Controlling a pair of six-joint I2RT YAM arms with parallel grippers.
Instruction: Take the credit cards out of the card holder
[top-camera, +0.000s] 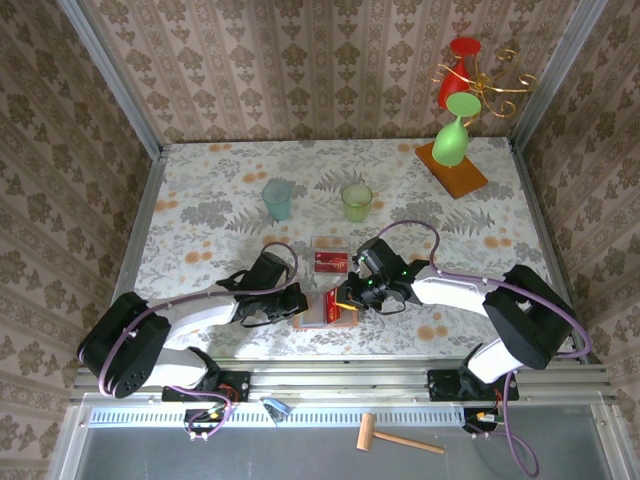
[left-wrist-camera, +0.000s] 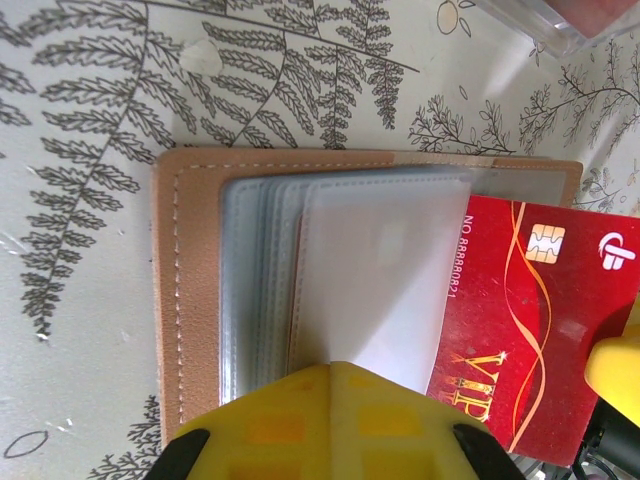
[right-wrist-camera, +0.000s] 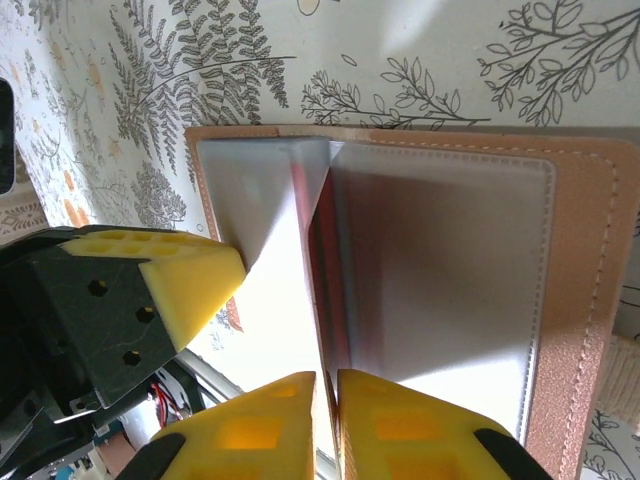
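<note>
The holder lies open and flat on the table, right between your two grippers at the near edge. Its tan cover is down and its grey-blue sleeves are fanned up. A red card sticks partway out of the sleeves on the side toward your right gripper; its chip and most of its printed face are clear of the pocket.

Just behind the holder sits the clear tray, with another red card lying flat inside. Farther back stand a blue-green cup and a green cup, well apart from the holder; you cannot tell what, if anything, is in them.

Your left gripper has its yellow pads pressed together, resting on the face of the top sleeve and pinning the holder on that side. Your right gripper's pads are almost together, with only a thin slit between them. The red card runs edge-on into that slit, so it is closing on the card.
</note>
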